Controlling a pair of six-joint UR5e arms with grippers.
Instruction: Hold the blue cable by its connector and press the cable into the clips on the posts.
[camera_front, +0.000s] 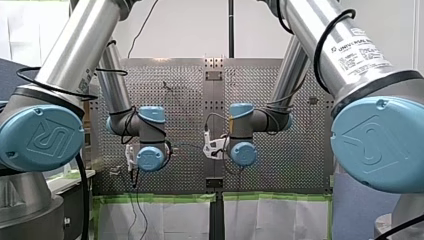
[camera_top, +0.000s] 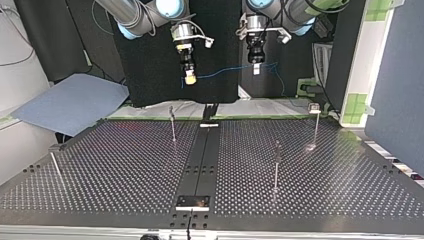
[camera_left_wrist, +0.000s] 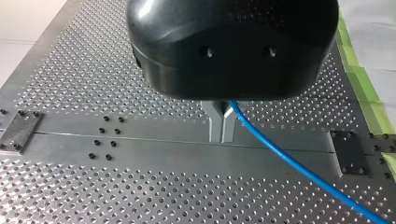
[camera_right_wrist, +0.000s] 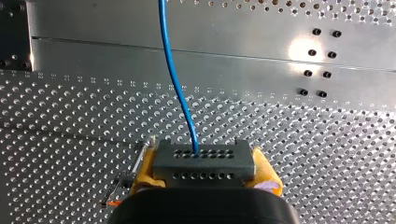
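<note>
My right pincer (camera_right_wrist: 203, 169) is clamping the dark connector (camera_right_wrist: 203, 156) of the blue cable (camera_right_wrist: 175, 84) between its yellow pads (camera_right_wrist: 267, 176), with one pad pressing on each side of the block. The cable is leaving the connector's perforated face and running straight ahead of the pincer, above the perforated worktop (camera_right_wrist: 289, 140).

My left pincer (camera_left_wrist: 222, 137) is holding its metal fingers (camera_left_wrist: 215, 125) together. The cable is coming out from between them near their roots, so they seem to be pinching it, though the black housing is hiding the exact point of contact. From there the cable is slanting away beside the pincer, clear of the plate below.

In the top view both pincers are hanging high beyond the far edge of the worktop, my right one at the left and my left one at the right, near each other but apart. The cable is stretching between them in a shallow sag, and past my left pincer it is looping on down to the far right post.

Four thin posts (camera_top: 173, 125) are standing on the worktop, lower and nearer than my pincers. One is just left of the centre strip, two are on the right half and one is near the left edge. The cable is hanging clear of them all except the far right one, whose top it reaches.
</note>
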